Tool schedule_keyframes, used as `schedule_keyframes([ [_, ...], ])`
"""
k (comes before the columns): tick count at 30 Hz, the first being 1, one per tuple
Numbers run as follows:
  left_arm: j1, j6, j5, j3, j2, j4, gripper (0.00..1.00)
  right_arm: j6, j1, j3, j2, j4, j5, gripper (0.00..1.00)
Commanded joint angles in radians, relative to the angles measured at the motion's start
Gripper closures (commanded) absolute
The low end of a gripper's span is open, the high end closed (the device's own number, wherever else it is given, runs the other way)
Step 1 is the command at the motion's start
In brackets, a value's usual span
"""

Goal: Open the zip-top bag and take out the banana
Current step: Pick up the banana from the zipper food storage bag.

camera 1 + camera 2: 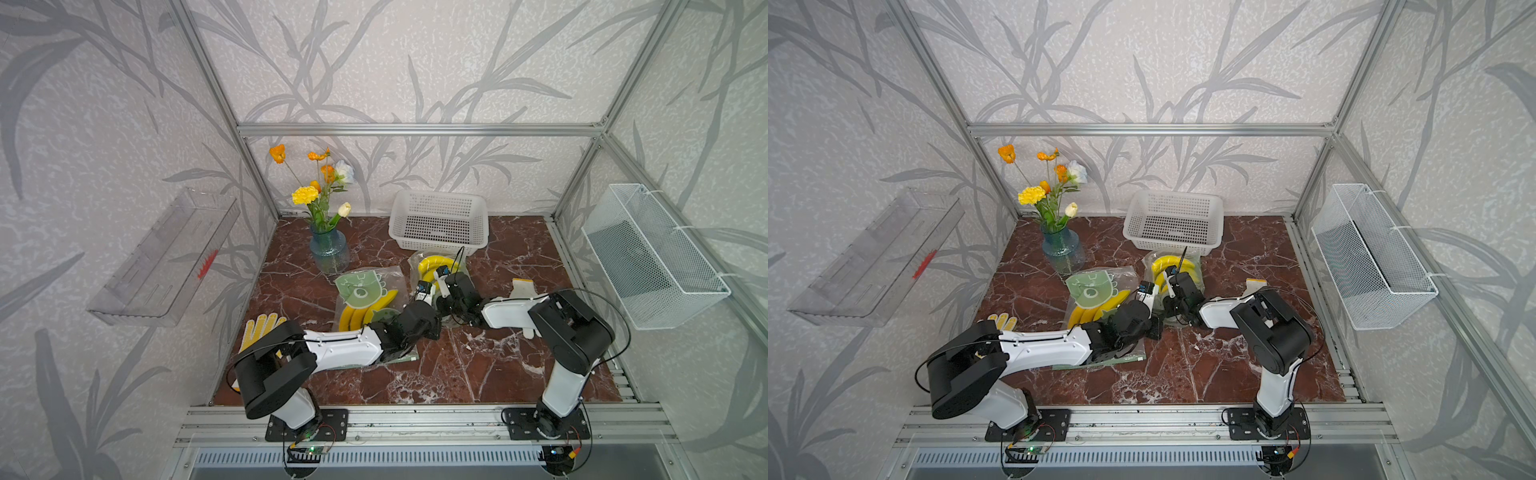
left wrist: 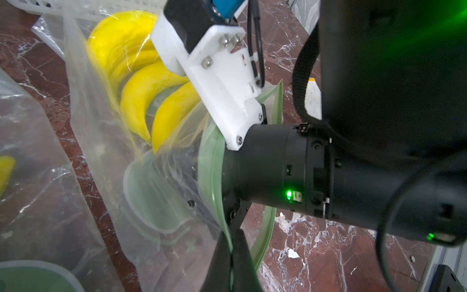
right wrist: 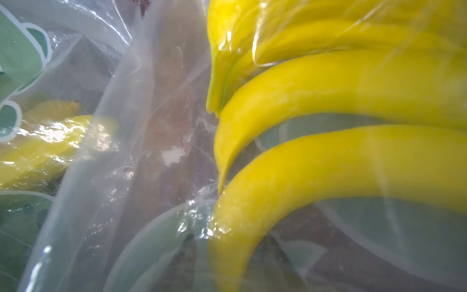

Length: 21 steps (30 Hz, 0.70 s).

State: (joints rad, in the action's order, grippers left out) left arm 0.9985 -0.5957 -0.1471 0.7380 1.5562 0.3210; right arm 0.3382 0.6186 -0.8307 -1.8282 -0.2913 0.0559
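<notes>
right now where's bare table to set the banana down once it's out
Widest bare marble lies at the front, between the bases of the left arm and right arm. Another patch sits right of the white basket, behind the white glove. A smaller one lies between the vase and the yellow glove. The centre is crowded: zip-top bag, second bag, both arms.

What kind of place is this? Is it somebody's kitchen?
Probably a robot test booth, not a real kitchen. Two robot arms are bolted to a metal rail, and an aluminium frame holds wallpapered panels around the marble-look tabletop.
</notes>
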Motion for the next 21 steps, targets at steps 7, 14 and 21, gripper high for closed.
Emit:
schedule_keyframes([
  [7,-0.006,-0.003,-0.013,-0.024,-0.021,0.009,1.00,0.032,-0.013,-0.008,-0.045,0.164,-0.037,0.75],
  [14,-0.012,0.005,-0.051,-0.015,-0.025,-0.036,1.00,0.053,-0.015,0.015,0.005,0.182,0.013,0.81],
  [21,-0.023,0.024,-0.088,0.021,-0.016,-0.101,1.00,0.035,-0.014,0.042,0.099,0.262,0.080,0.84],
])
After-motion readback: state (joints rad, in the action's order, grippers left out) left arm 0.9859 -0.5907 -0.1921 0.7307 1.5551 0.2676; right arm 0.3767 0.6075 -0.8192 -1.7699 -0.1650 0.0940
